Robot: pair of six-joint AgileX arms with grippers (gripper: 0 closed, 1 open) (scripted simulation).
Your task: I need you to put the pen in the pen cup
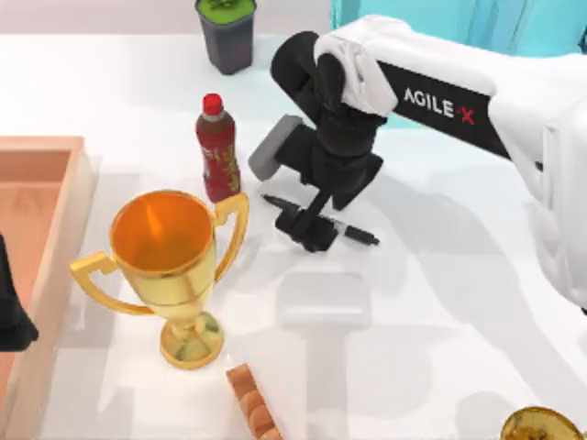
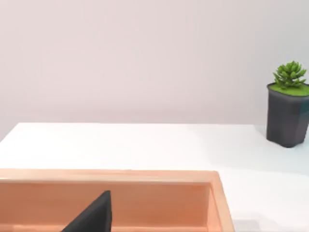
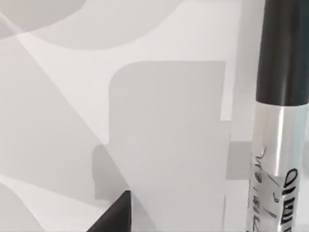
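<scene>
Straddling the pen (image 1: 353, 234) mid-table, right gripper (image 1: 307, 229).

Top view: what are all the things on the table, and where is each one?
pen: one, black, lying mid-table under the right gripper
bottle: one, dark red with red cap, upright, behind the trophy
trophy: one, gold, front left
plant pot: one, dark grey with green plant, back edge
tray: one, peach wood, left edge
bread: one, orange-brown, front edge
gold thing: one, front right corner, too cut off to name
pen cup: one, pale blue, back right, partly behind the arm
left gripper: black, over the tray
right gripper: black, down at the pen
</scene>
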